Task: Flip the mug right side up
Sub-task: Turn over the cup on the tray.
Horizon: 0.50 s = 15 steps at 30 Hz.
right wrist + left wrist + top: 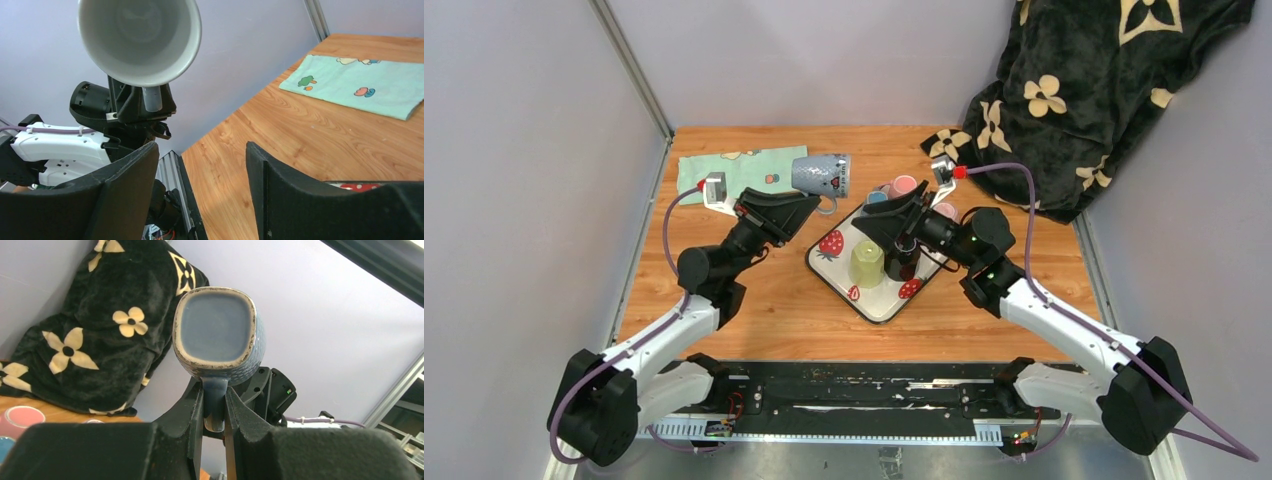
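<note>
A blue-grey mug [821, 173] hangs on its side above the back of the table, base to the left and mouth to the right. My left gripper [820, 206] is shut on its handle. In the left wrist view the squarish base [216, 327] faces me, and the handle sits pinched in my left gripper [214, 410]. The right wrist view looks into the mug's white inside [139, 35]. My right gripper [200, 165] stands open with nothing between its fingers. It hovers over the tray, to the right of the mug and apart from it [871, 222].
A white strawberry tray [884, 300] holds an upturned yellow-green cup [867, 263], a dark cup [907, 262] and pink cups [904, 185]. A mint cloth [734, 170] lies at the back left. A black flowered blanket [1064, 100] is heaped at the back right.
</note>
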### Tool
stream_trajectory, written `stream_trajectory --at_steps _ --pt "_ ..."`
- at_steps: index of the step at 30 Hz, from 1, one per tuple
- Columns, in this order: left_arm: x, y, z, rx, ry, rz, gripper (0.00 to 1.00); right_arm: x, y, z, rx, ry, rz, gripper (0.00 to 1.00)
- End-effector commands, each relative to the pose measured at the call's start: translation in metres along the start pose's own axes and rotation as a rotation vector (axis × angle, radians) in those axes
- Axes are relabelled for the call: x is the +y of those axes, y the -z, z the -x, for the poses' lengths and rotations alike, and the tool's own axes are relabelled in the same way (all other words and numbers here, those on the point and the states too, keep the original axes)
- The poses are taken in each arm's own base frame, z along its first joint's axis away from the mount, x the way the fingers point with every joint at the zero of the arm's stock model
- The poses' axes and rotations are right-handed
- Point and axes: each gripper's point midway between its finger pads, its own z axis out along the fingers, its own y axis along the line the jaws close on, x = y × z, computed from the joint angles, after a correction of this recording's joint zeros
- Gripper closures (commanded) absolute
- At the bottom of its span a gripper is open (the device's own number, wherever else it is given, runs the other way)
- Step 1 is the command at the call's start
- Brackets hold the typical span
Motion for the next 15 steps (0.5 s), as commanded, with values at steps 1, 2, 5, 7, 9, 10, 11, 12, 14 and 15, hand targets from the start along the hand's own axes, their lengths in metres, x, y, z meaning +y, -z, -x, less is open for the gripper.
stream_trajectory --at_steps 1,2,5,7,9,10,11,12,14,15 --pt "-0.030 -0.005 0.019 -0.051 0.001 -0.080 1.00 0.032 -0.009 0.026 -0.076 0.039 0.098 0.32" --pt "-0.031 -0.004 0.021 -0.065 0.004 -0.085 1.00 0.035 -0.011 0.026 -0.079 0.040 0.108 0.32" --pt "-0.035 -0.002 0.023 -0.082 0.000 -0.101 1.00 0.043 -0.016 0.029 -0.087 0.039 0.130 0.33" --pt "-0.035 -0.001 0.024 -0.088 0.013 -0.100 1.00 0.048 -0.020 0.031 -0.092 0.041 0.148 0.34" --pt "-0.036 -0.002 0.024 -0.085 0.022 -0.103 1.00 0.053 -0.024 0.035 -0.099 0.041 0.160 0.35" --pt "-0.036 -0.003 0.023 -0.082 0.023 -0.107 1.00 0.055 -0.026 0.036 -0.102 0.039 0.165 0.36" --pt "-0.037 -0.003 0.023 -0.079 0.025 -0.112 1.00 0.056 -0.028 0.037 -0.105 0.038 0.167 0.37" --pt "-0.037 -0.003 0.023 -0.077 0.026 -0.116 1.00 0.057 -0.030 0.038 -0.108 0.037 0.167 0.38" --pt "-0.037 -0.002 0.022 -0.078 0.031 -0.119 1.00 0.059 -0.034 0.039 -0.106 0.034 0.172 0.39" --pt "-0.037 -0.002 0.022 -0.082 0.035 -0.122 1.00 0.060 -0.036 0.039 -0.104 0.033 0.176 0.40"
